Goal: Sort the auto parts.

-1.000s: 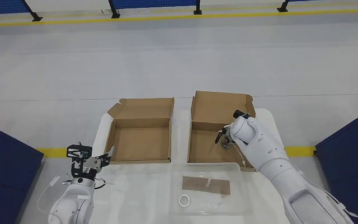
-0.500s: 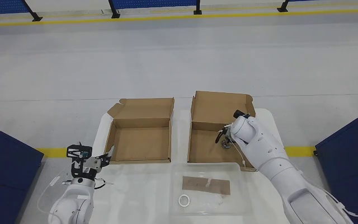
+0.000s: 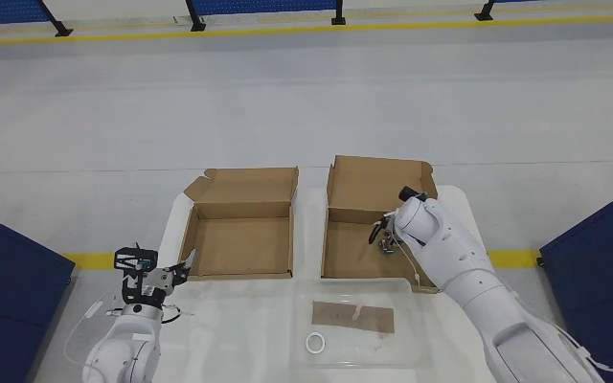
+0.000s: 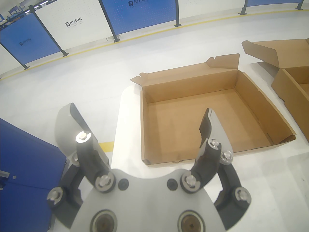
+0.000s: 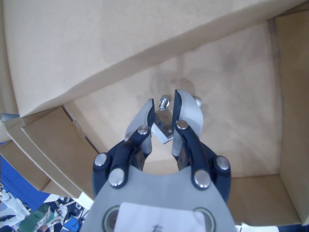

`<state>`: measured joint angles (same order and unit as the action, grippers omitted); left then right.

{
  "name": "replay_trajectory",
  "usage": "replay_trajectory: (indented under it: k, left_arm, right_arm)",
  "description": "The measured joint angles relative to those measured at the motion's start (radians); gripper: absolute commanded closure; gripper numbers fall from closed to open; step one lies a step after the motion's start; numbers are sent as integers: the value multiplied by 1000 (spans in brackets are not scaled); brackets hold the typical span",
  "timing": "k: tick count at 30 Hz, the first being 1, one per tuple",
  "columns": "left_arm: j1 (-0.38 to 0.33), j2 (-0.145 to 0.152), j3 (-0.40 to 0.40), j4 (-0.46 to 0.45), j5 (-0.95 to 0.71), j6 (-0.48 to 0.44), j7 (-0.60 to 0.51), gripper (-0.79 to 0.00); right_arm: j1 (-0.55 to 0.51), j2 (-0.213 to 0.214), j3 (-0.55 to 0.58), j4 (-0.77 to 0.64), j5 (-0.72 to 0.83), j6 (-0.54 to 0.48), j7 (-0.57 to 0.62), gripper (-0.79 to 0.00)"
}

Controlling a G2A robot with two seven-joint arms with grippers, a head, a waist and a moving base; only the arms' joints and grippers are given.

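Observation:
My right gripper (image 5: 164,96) hangs inside the right cardboard box (image 5: 229,73), opening around a small metal bracket with a bolt (image 5: 162,121) just above the box floor. In the top view this gripper (image 3: 383,239) is near the middle of that box (image 3: 350,254). My left gripper (image 4: 141,112) is open with nothing between its fingers, near the front left corner of the left cardboard box (image 4: 205,119). From above, the left gripper (image 3: 177,268) sits at the table's left edge beside that box (image 3: 239,247), whose floor is bare.
A clear plastic tray (image 3: 407,330) stands at the table's front, holding a flat brown cardboard piece (image 3: 352,316) and a white ring (image 3: 315,342). Both boxes have their lids folded back. Blue panels flank the table on both sides.

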<state>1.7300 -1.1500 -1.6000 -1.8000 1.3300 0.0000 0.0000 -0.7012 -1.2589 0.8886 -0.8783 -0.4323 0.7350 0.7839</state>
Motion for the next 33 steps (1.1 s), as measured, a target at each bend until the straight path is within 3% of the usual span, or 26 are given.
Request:
replay_trajectory:
  k: [10, 15, 33]
  left_arm:
    - [0, 0, 0, 0, 0, 0, 0, -785]
    - [0, 0, 0, 0, 0, 0, 0, -785]
    - [0, 0, 0, 0, 0, 0, 0, -785]
  right_arm:
    - [-25, 9, 17, -61, -34, 19, 12, -265]
    - [-46, 18, 33, -107, -58, 35, 19, -363]
    - [-243, 96, 206, -458, -123, 0, 107, -385]
